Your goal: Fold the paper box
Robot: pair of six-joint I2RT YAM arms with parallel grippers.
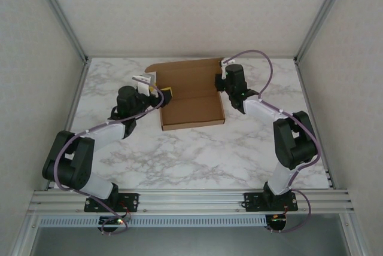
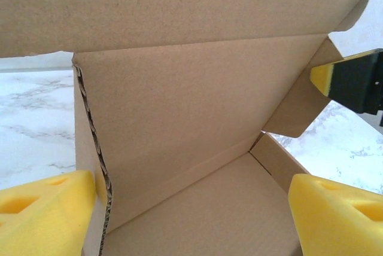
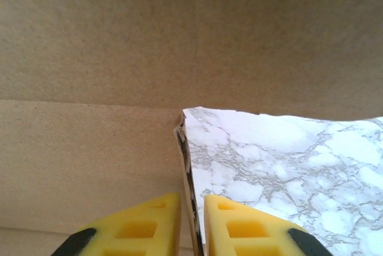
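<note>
Pinching a paper box wall, clear from its wrist, right hand; left hand spread astride another

The box (plain brown cardboard) sits toward the far side of the table, a shallow tray, lid raised behind.

Paper box — open tray, lid raised
Left gripper spread wide at its left edge — marble bench beyond.
</note>
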